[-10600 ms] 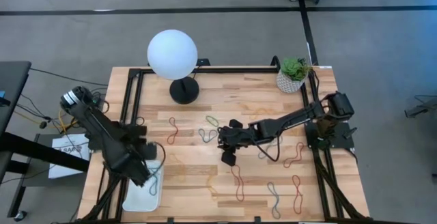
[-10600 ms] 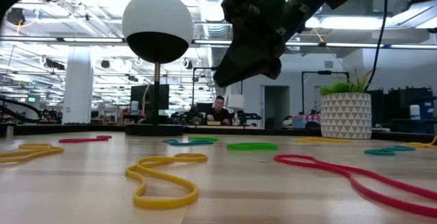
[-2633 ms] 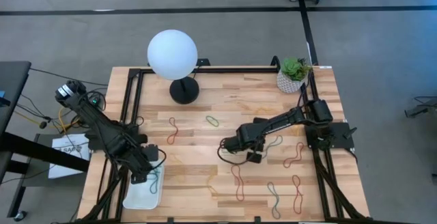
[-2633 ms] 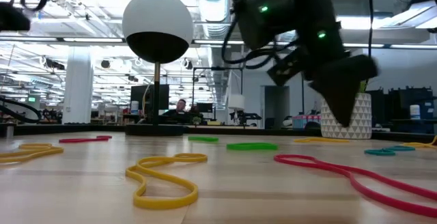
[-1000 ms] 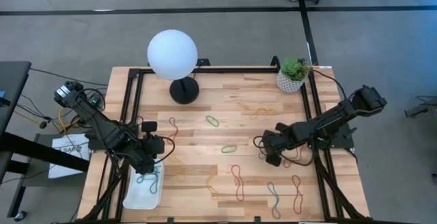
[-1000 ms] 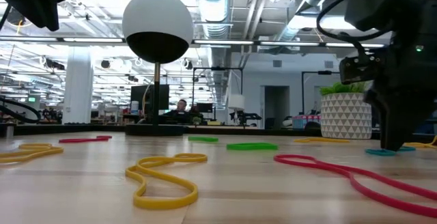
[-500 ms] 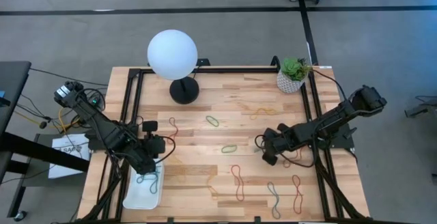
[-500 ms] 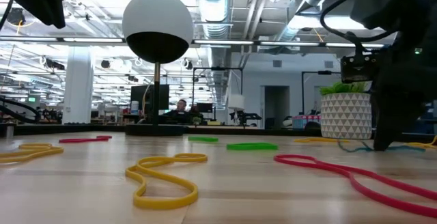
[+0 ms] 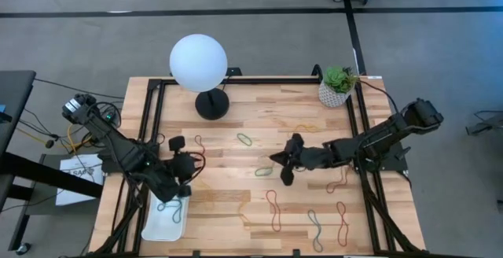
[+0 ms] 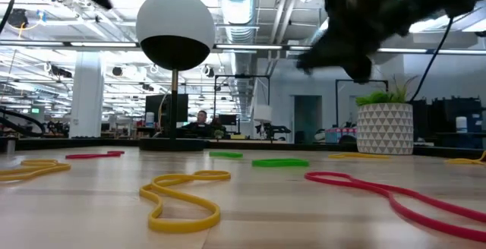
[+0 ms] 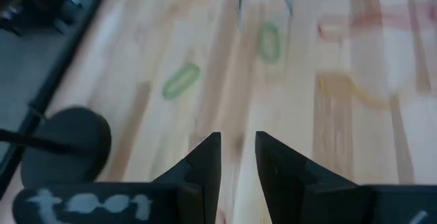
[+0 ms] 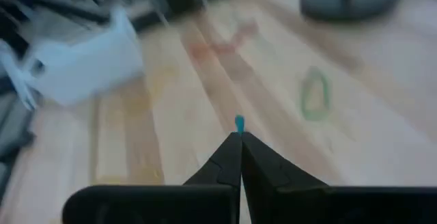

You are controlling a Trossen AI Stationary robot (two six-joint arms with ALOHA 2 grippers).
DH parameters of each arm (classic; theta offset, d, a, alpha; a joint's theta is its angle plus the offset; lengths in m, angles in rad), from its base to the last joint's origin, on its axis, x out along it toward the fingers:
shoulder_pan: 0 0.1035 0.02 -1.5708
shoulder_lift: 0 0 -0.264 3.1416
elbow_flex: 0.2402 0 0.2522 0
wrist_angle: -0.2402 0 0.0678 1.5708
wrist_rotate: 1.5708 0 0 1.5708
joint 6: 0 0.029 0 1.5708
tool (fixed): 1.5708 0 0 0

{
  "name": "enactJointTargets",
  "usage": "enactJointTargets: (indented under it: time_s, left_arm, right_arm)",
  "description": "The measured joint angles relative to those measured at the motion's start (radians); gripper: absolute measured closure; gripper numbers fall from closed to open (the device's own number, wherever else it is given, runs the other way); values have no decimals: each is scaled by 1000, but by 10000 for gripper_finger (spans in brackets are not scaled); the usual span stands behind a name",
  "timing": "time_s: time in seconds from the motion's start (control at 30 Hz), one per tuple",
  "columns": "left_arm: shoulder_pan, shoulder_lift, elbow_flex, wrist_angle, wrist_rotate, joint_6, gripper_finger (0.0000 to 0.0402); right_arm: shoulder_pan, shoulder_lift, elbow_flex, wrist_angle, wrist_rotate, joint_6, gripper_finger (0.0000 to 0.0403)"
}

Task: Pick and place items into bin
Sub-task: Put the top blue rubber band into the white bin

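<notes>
Red bands (image 9: 274, 209) number four; one white bin (image 9: 151, 225).

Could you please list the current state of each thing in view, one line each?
Right end effector: shut on a blue-grey rubber band, raised mid-table.
Left end effector: open, empty, near the bin.
Bin: on the table's left front corner, holding a blue-grey band.
Green loops: lying flat on the table.
Red bands: lying flat, untouched.
Globe lamp: upright.
Plant pot: upright.

overhead looking down, table-level across, wrist views close, sharing table (image 9: 236, 203)
</notes>
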Motion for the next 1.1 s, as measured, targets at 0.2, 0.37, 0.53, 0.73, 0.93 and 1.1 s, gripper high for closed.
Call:
enactJointTargets:
  time_s: [0.2, 0.37, 0.53, 0.73, 0.93, 1.1]
  left_arm:
    - [46, 2, 0, 158, -139, 107, 320]
    - [136, 64, 0, 379, -162, 331, 320]
    - [235, 189, 0, 592, -66, 554, 300]
    - [317, 318, 0, 915, 100, 699, 255]
    - [398, 401, 0, 1049, 210, 717, 226]
    - [444, 464, 0, 1144, 330, 690, 221]
  right_arm:
    - [-28, 0, 3, 175, -8, -138, 403]
    - [-41, 0, 3, 190, 2, -160, 403]
    - [-42, -1, 3, 201, 4, -187, 403]
    - [-32, -2, 3, 194, 4, -193, 403]
    - [-3, -2, 4, 187, 4, -195, 403]
    - [1, -2, 4, 186, 3, -218, 403]
